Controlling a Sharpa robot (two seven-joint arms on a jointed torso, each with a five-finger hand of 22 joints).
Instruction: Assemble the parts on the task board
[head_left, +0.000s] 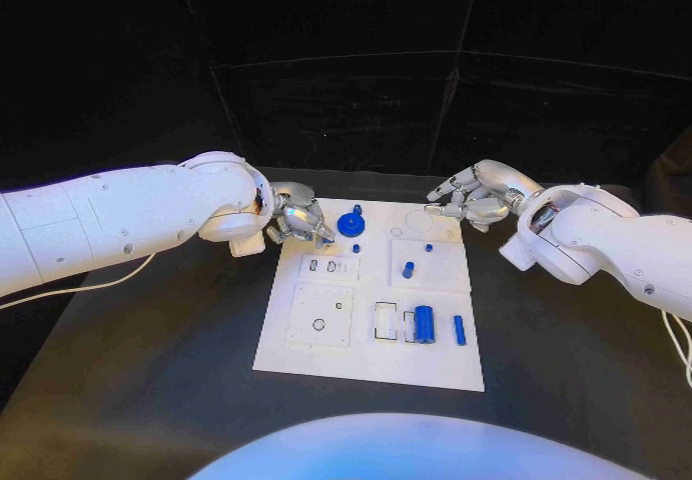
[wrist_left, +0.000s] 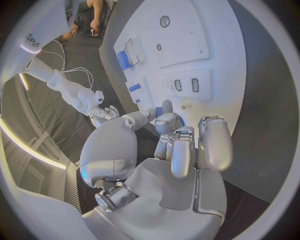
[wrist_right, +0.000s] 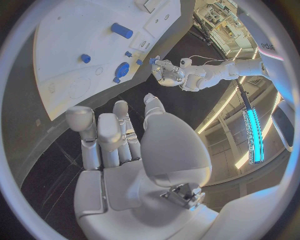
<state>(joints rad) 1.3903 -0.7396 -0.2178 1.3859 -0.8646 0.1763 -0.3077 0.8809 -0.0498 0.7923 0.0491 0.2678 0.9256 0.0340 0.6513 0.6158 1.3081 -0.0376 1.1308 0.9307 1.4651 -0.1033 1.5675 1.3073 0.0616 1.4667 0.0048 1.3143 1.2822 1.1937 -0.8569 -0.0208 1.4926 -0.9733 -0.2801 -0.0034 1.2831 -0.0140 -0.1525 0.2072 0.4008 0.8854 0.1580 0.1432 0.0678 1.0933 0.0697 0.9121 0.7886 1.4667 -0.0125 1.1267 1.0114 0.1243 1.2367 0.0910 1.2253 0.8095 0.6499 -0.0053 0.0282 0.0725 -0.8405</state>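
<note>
Head view: white task board (head_left: 289, 352) at frame centre on the black table (head_left: 130, 380); large blue cylinder (head_left: 424, 323) lying beside the outlined slots at the board's lower right, thin blue pin (head_left: 460, 330) just beside it; small blue peg (head_left: 408, 268) mid-board; round blue disc (head_left: 353, 224) near the top edge. Left hand (head_left: 299, 222) at the board's upper left corner, fingers curled, whether anything is held cannot be told. Right hand (head_left: 472, 200) at upper right, fingers apart, holding nothing. Left wrist view: left hand (wrist_left: 181, 145) over the board edge, a blue part (wrist_left: 166, 107) at its fingertips, contact unclear. Right wrist view: right hand (wrist_right: 119, 140) empty, fingers spread, well apart from the board (wrist_right: 69, 45).
</note>
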